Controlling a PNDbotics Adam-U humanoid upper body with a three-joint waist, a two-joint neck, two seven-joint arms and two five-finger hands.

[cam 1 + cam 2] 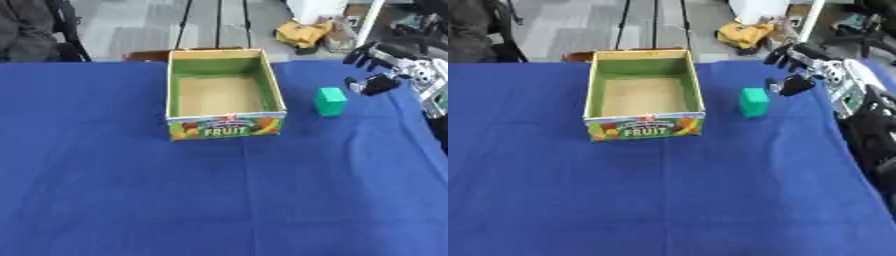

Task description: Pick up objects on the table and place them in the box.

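A small green block (330, 101) stands on the blue tablecloth, just right of the box. The box (225, 126) is an open cardboard carton with a green inside, a bare brown floor and a "FRUIT" label on its front wall; nothing lies in it. My right hand (796, 71) hovers a short way right of the block and slightly beyond it, open, with fingers spread and the thumb pointing toward the block. It touches nothing. My left hand shows in neither view.
The blue cloth (219, 200) covers the whole table. Beyond the far edge stand tripod legs (185, 25), a yellow bundle (300, 34) on the floor and a dark chair (35, 30) at the left.
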